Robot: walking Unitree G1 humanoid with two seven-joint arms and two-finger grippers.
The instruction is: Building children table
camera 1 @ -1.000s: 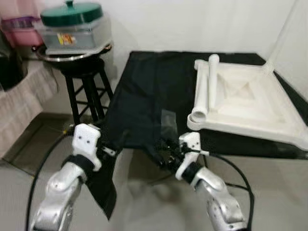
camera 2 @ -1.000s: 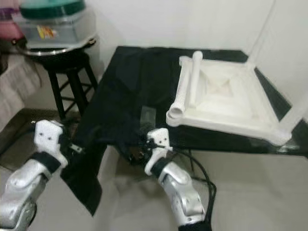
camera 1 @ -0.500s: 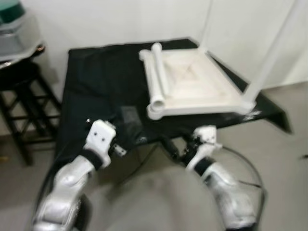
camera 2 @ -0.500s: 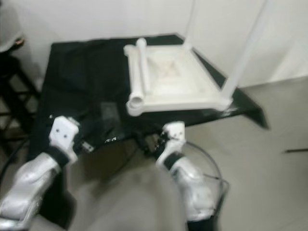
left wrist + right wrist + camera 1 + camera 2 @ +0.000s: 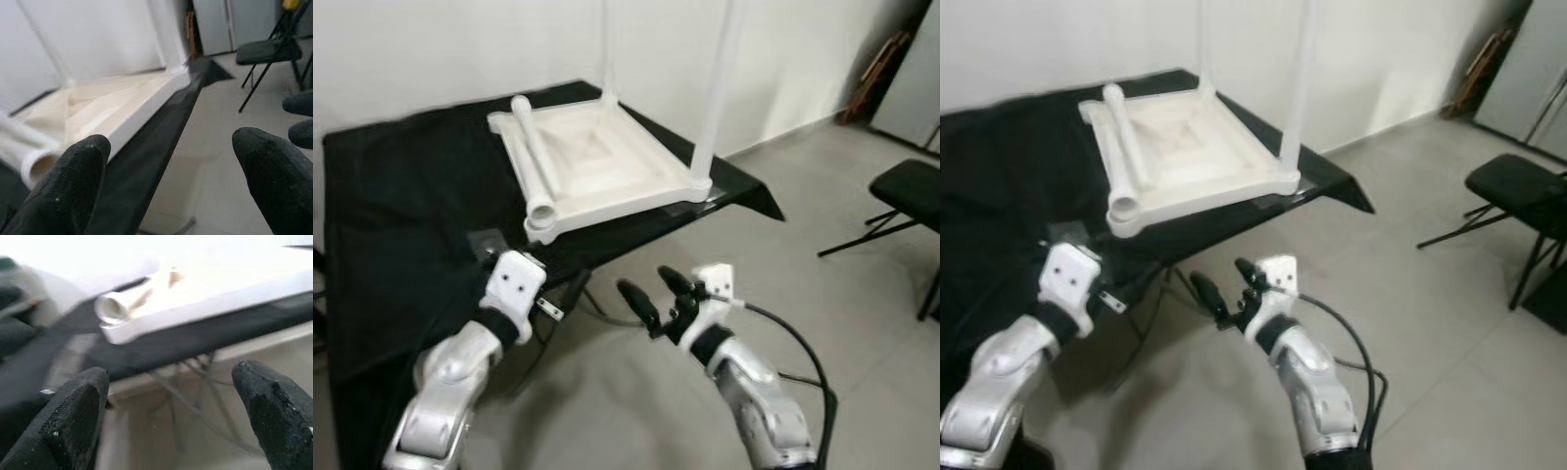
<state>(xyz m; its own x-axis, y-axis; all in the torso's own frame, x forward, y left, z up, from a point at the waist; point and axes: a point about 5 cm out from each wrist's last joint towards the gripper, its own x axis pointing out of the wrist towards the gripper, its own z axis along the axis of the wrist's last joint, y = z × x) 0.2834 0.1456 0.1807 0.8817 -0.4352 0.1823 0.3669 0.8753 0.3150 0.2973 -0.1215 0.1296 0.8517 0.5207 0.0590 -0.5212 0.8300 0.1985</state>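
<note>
White plastic tabletop (image 5: 597, 162) lies upside down on the black-draped desk (image 5: 401, 215), a loose round leg (image 5: 533, 162) on it. Left tool (image 5: 166, 171) and right tool (image 5: 651, 294) gape near the desk's edge, empty.

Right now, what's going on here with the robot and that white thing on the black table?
A white plastic children's table top lies upside down on a black cloth-covered table, with two white legs standing up from its right-hand corners and one loose white tube leg lying across it. The robot stands before it holding nothing: the left gripper is open near the table's edge, and the right gripper is open over the grey floor.
</note>
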